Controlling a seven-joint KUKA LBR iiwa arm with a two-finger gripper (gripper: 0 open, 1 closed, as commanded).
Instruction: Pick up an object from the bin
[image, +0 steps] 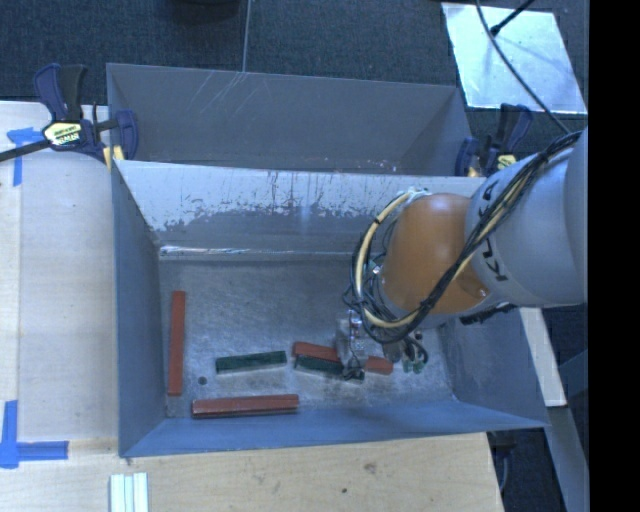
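Lying on the bin floor toward the front right, a short red-brown bar (316, 352) runs roughly left to right, its middle hidden under the gripper (352, 364). A dark green bar (318, 367) lies just beside it on the near side, apparently touching it. The gripper stands down at floor level over these two bars. Whether it is open or closed, and whether it grips either bar, cannot be told: the tool's own body and shadow cover that spot. Above it sits the arm's orange cover (430, 262), with looped cables (372, 250) around it. A small green piece (413, 366) lies just right of the gripper. Further left lies a second green bar (250, 362), apart from the pair. A long red-brown bar (245, 405) lies along the front wall, and another (177, 342) runs front to back near the left wall of the bin (140, 330).
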